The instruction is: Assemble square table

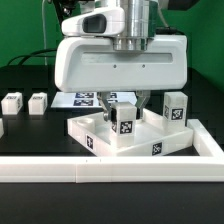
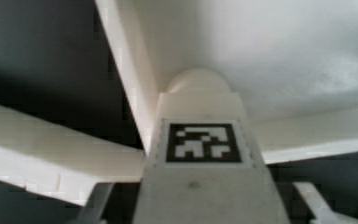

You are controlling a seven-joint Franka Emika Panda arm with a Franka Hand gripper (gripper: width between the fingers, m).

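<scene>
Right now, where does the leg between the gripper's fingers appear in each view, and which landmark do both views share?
Exterior view: the leg is at the picture's centre, under the gripper, over the tabletop.
Wrist view: the leg fills the centre, its tag facing the camera.
Shared landmark: the tabletop's raised rim, seen next to the leg in both views.

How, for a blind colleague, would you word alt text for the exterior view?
The gripper straddles an upright tagged leg at the white square tabletop; another leg stands at its corner on the exterior view's right. Three loose legs sit on the exterior view's left.
</scene>
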